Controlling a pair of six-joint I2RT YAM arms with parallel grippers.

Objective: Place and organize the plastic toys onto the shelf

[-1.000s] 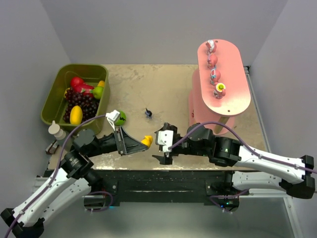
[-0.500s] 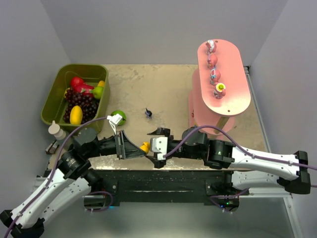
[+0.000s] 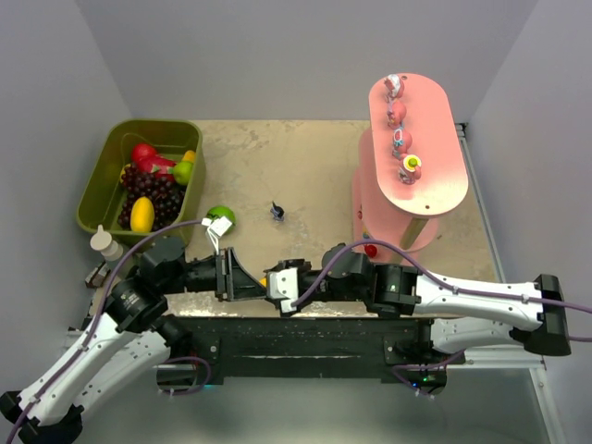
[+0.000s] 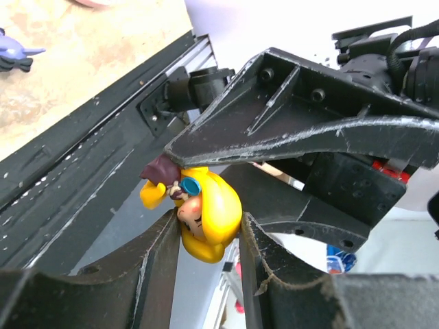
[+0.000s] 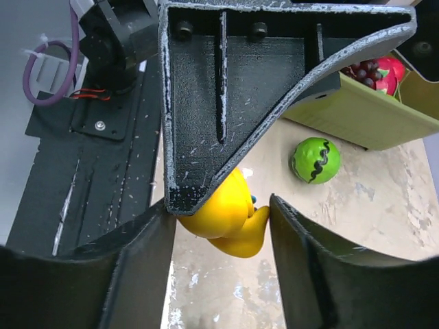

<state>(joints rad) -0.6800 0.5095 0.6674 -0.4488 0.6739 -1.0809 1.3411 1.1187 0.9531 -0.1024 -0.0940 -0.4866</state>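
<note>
Olive-green rectangular bin [image 3: 100, 190] sits far left on the table [image 3: 277, 157], tall pink three-tier shelf [image 3: 437, 176] far right, small dark figurine [image 3: 277, 212] between them.

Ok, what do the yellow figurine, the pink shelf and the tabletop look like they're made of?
The yellow figurine looks like glossy moulded plastic, probably hard: smooth highlights, painted face details. The pink shelf is matte, evenly coloured board, painted wood or plastic. Its tan posts look wooden. The tabletop is mottled beige, stone-like or laminate; can't tell which.
</note>
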